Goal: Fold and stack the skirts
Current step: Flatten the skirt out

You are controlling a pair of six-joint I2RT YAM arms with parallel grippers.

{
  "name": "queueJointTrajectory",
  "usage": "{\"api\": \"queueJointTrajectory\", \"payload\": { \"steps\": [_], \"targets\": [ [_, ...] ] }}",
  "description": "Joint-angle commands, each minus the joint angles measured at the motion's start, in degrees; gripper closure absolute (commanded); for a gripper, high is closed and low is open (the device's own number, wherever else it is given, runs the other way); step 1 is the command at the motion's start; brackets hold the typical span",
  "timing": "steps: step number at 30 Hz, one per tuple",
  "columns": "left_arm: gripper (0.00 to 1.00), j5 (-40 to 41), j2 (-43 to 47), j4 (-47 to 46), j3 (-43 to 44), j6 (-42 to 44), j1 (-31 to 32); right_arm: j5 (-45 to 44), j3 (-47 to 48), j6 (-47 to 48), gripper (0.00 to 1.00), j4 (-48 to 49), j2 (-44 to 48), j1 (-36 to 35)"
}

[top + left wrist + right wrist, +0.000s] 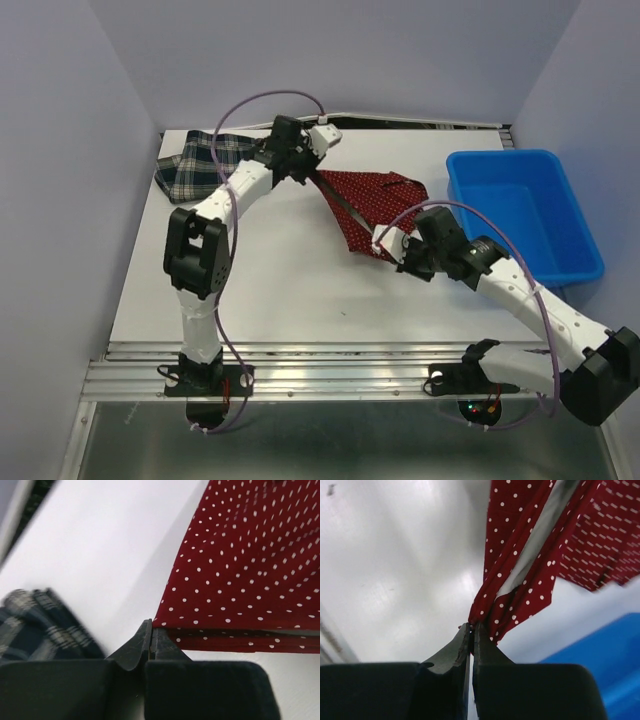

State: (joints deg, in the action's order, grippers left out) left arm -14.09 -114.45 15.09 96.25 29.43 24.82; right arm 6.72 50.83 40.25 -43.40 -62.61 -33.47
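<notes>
We feared slip: left pincer [151, 630], right pincer [471, 630] each clamped thin red skirt [385, 195] corner beside blue bin [505, 157], cloth stretched between.

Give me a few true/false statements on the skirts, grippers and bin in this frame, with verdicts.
1. The left gripper and the right gripper are each shut on an edge of the red polka-dot skirt. True.
2. The plaid skirt lies at the far left corner of the table. True.
3. The blue bin stands on the right side of the table. True.
4. The red polka-dot skirt is stacked on the plaid skirt. False: they lie apart, with bare table between them.
5. The blue bin holds a skirt. False: no cloth shows inside it.
</notes>
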Motion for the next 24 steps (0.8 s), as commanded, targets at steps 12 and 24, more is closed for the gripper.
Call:
{"api": "queueJointTrajectory", "payload": {
  "steps": [12,24],
  "targets": [
    [1.00,1.96,27.35,20.32,-13.34,7.30,-4.78,-2.51,17.73,19.51,0.99,-1.43,-11.74,7.37],
    [0.98,-5.86,28.33,20.86,-33.32,11.44,-4.08,10.77,15.62,18.55,0.75,-7.06,-20.27,4.30]
  ]
}}
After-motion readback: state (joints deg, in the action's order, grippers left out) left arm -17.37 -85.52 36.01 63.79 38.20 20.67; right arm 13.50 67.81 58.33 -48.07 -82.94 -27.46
